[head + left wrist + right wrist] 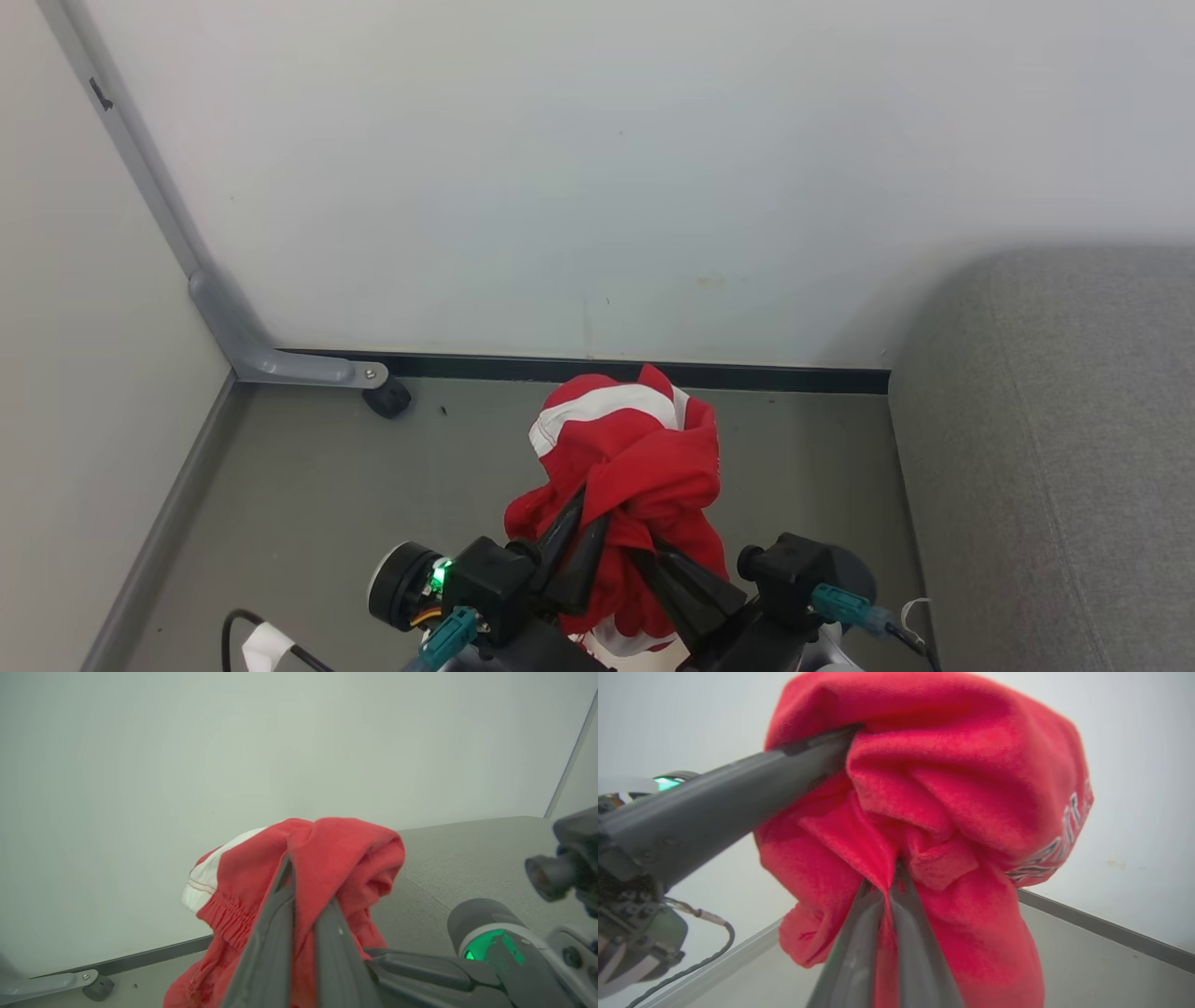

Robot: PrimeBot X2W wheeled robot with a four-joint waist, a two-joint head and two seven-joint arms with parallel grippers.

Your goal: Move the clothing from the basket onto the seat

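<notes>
A: Clothing (635, 467), where?
B: One red garment with a white stripe, bunched and held in the air over the grey floor (373, 485), straight ahead of the robot. Its long axis is roughly upright, with the loose end hanging down.
A: End effectors?
B: Both are clamped on it. The left end effector (593, 509) pinches a fold from the left, and its wrist view shows red cloth (327, 858) squeezed between the closed fingers (275, 933). The right end effector (653, 557) grips lower; in its own view the tips (896, 877) meet on a pleat of the fabric (952, 788).
A: Seat?
B: The grey upholstered seat (1055, 448) lies to the robot's right of the bundle, well apart and not touching it. Its near edge runs away toward the wall (607, 168). The right arm is the nearer one.
A: So what does the move call for?
B: Probably a carry to the right, high enough that the hanging tail clears the cushion edge. That is a judgement.
A: Room?
B: A plain white wall with a dark baseboard. A grey frame leg on a caster (385, 399) stands at far left, out of the path.
</notes>
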